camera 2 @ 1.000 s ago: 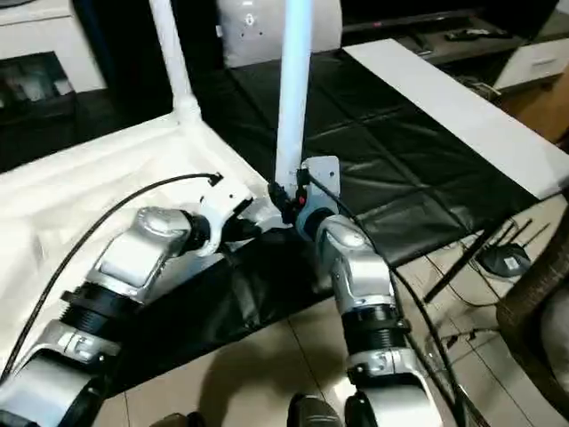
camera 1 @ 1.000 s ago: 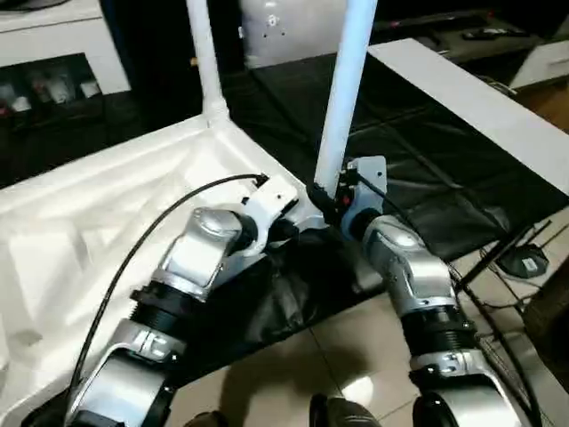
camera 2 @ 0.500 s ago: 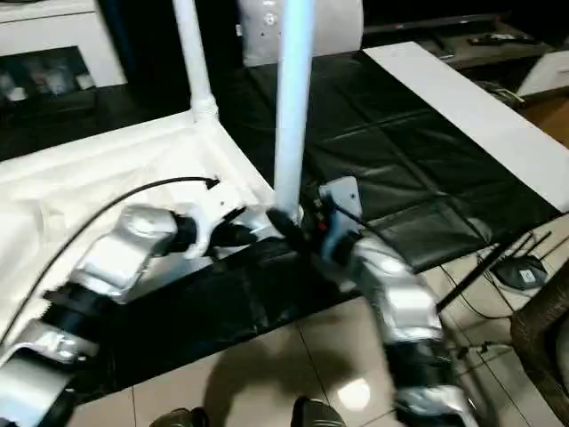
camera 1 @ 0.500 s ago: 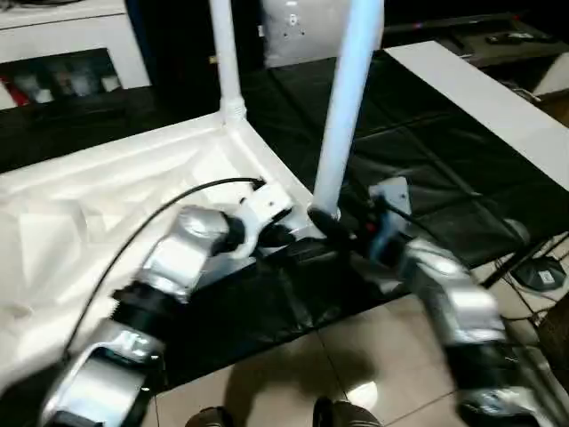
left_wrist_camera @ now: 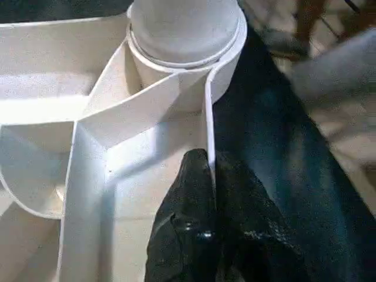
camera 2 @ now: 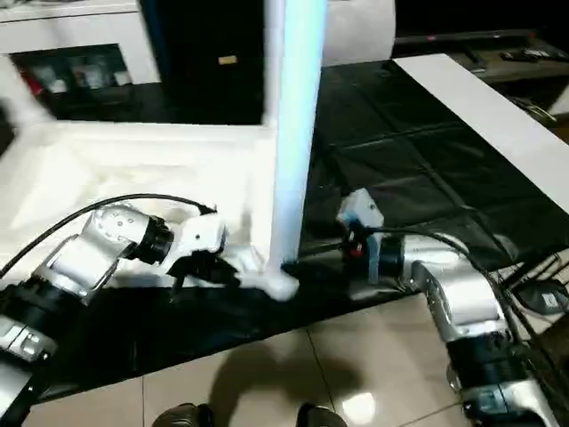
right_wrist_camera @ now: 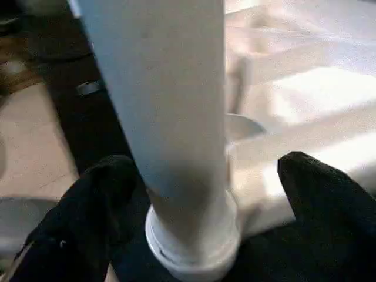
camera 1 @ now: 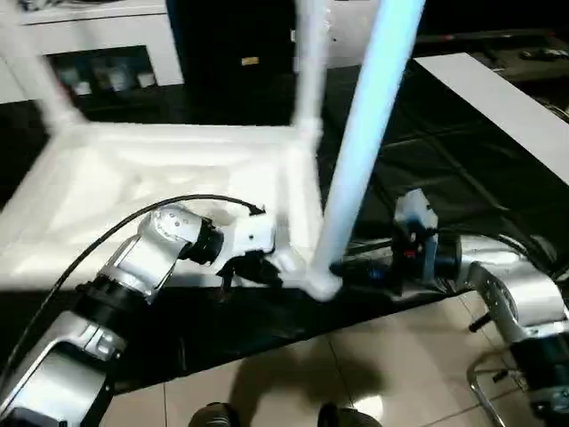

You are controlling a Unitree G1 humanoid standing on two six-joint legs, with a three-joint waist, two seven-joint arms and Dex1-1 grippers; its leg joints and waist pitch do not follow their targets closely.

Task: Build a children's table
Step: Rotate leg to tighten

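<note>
The children's table lies upside down, its ribbed white top on the black mat. A near leg stands in the corner socket, and a far leg rises behind it. My left gripper is shut on the thin rim wall of the top, just beside that socket. My right gripper is open at the base of the near leg. Its black fingers stand wide apart on either side of the leg, clear of it.
A black padded mat covers the raised work table under the children's table. A flat white board lies at the right, and a white cabinet stands at the back left. Pale tiles run along the near edge, with cables at the right.
My right gripper has let go of the near leg and opened wide, and its forearm has swung out to the right. The left gripper keeps its hold. The camera has shifted.
</note>
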